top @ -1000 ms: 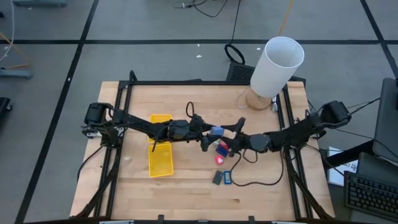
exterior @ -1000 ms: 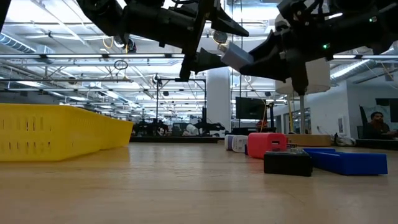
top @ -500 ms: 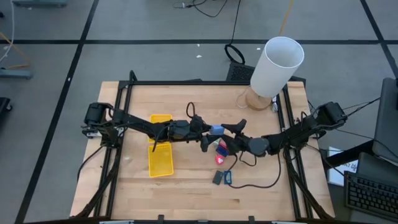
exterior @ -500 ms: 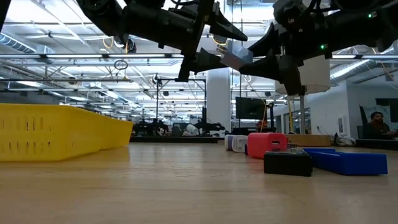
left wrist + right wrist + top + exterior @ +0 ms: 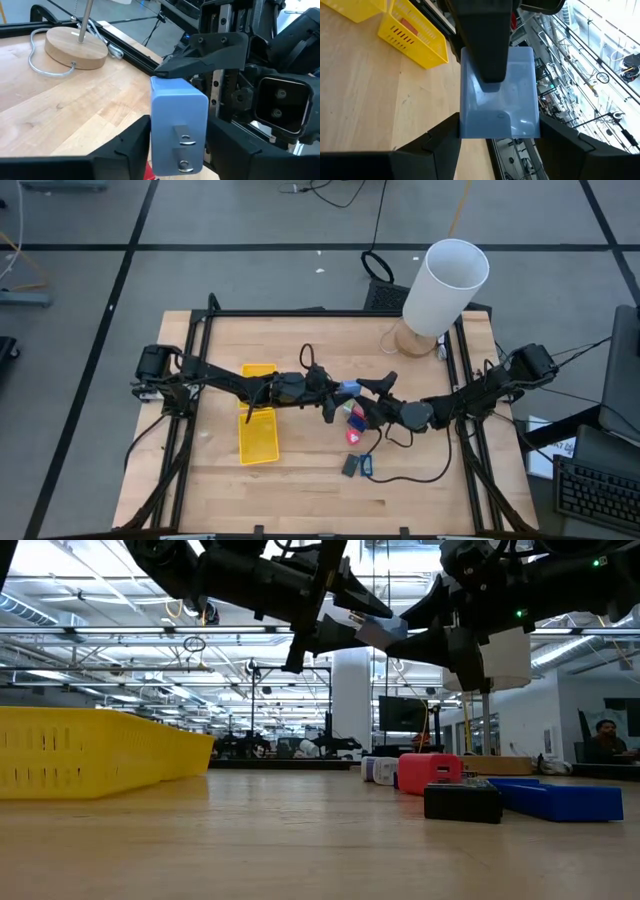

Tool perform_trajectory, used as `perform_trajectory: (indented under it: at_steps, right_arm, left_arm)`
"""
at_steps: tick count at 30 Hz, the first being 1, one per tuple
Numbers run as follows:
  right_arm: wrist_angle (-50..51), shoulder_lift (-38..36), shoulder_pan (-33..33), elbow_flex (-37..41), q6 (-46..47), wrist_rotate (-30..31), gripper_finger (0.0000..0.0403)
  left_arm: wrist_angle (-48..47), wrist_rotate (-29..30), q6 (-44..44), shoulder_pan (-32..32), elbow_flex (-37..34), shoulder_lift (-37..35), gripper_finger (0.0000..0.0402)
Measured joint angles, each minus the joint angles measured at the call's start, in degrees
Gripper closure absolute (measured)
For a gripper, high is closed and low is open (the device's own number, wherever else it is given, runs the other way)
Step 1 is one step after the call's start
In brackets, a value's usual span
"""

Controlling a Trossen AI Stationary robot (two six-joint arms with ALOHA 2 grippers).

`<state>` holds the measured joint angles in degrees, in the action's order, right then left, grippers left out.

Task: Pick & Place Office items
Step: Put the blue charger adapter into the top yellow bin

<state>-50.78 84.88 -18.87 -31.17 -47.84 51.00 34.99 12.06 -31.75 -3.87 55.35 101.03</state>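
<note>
Above the worktop (image 5: 300,480) centre, the right end effector (image 5: 362,393) grips a pale blue block (image 5: 348,389); the left end effector (image 5: 333,391) closes on it too.

Two arms over the table. One pale blue block (image 5: 179,125) up in the air. Two yellow trays (image 5: 258,427). One white cylinder (image 5: 445,286). One red block (image 5: 430,772), one dark grey rectangle (image 5: 462,802), one blue rectangle (image 5: 565,800), one small pale piece (image 5: 380,769).

Open-plan robotics lab: ceiling trusses (image 5: 120,630), distant workstations (image 5: 300,747), monitor (image 5: 403,712).
</note>
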Motion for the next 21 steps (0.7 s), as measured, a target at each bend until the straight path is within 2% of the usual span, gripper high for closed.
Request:
perform_trajectory:
  at_steps: [8,11,17,21]
  right_arm:
    - [0.02,-0.02,0.0,0.01,0.01,0.0,0.0186]
    - [0.02,-0.02,0.0,0.01,-0.01,0.0,0.0183]
    - [0.21,0.0,0.0,0.01,0.12,-0.26,0.0187]
    - [0.39,0.02,0.02,0.04,4.15,-0.1,0.0175]
  left_arm:
    - [-0.27,0.37,0.15,0.12,-0.02,0.0,0.0268]
    - [-0.32,1.03,0.78,0.08,-0.02,0.0,0.0271]
    - [-0.84,2.22,3.42,0.07,-0.02,0.0,0.0246]
    - [-0.85,2.6,4.54,0.07,0.0,-0.04,0.0272]
